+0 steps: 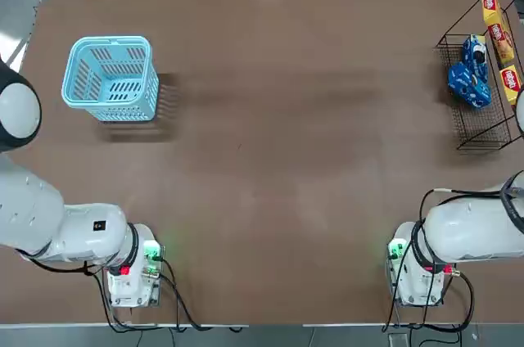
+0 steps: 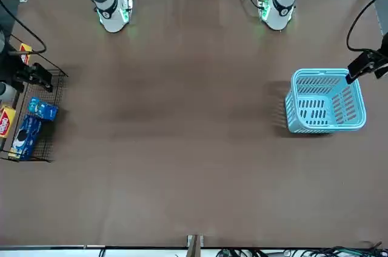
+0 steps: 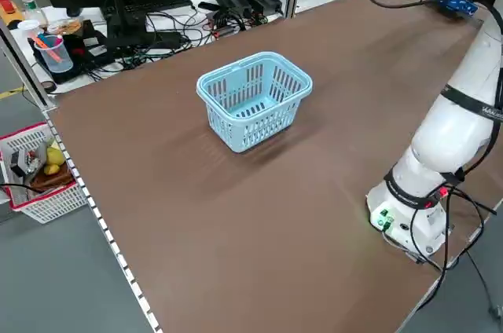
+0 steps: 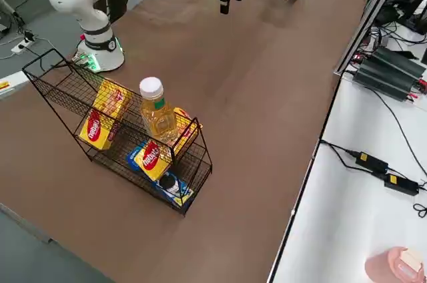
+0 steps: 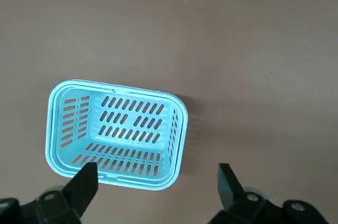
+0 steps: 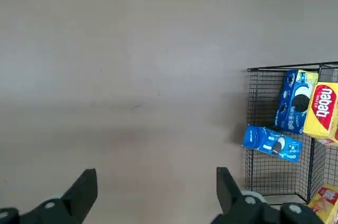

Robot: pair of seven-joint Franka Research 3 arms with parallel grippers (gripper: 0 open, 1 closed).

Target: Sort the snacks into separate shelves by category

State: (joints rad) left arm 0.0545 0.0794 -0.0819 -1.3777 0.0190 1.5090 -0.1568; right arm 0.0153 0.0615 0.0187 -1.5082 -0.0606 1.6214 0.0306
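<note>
The light blue basket [image 1: 111, 77] sits at the table's left, the left gripper [image 5: 154, 182] hovering above it, fingers spread. At the right, the wire rack [image 1: 479, 122] holds blue packets [image 1: 469, 85] below and yellow boxes [image 1: 501, 46] above (a bottle [image 4: 158, 111] too). The right gripper [image 6: 153, 189] hangs open, empty.

Rack [image 1: 479, 110] at table's right edge, snacks [image 1: 470, 78] inside; basket [image 1: 111, 77] far left.

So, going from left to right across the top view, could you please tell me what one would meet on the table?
Left arm's base → blue basket → right arm's base → wire rack → blue packets → yellow boxes.
</note>
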